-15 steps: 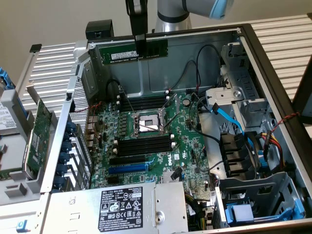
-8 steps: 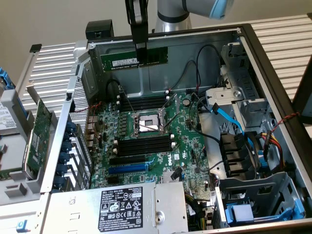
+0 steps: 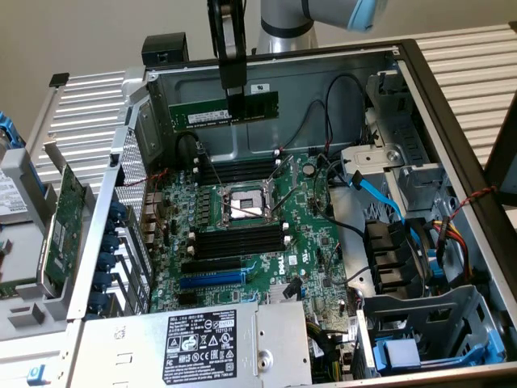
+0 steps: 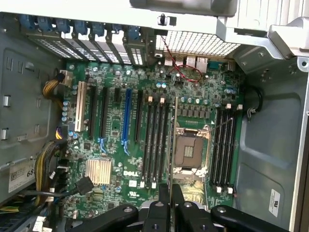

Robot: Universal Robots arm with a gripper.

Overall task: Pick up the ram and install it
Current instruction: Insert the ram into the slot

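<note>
My gripper (image 3: 235, 97) is shut on the ram (image 3: 202, 113), a long green stick with black chips and a white label. It holds the stick level and high above the motherboard (image 3: 315, 242), near the case's back wall. In the wrist view the ram (image 4: 173, 140) appears edge-on as a thin line running out from between the black fingers (image 4: 164, 195). That line lies over the board between the CPU socket (image 4: 190, 150) and one bank of black memory slots (image 4: 157, 140). A second bank (image 4: 223, 145) sits on the socket's other side. In the exterior view the slot banks (image 3: 238, 170) (image 3: 242, 241) flank the socket (image 3: 242, 202).
The open PC case has a power supply (image 3: 202, 343) at the front, drive cages (image 3: 436, 339) and blue and black cables (image 3: 380, 202) on the exterior view's right. A larger green expansion card (image 3: 60, 226) with a metal bracket lies outside the case on the exterior view's left.
</note>
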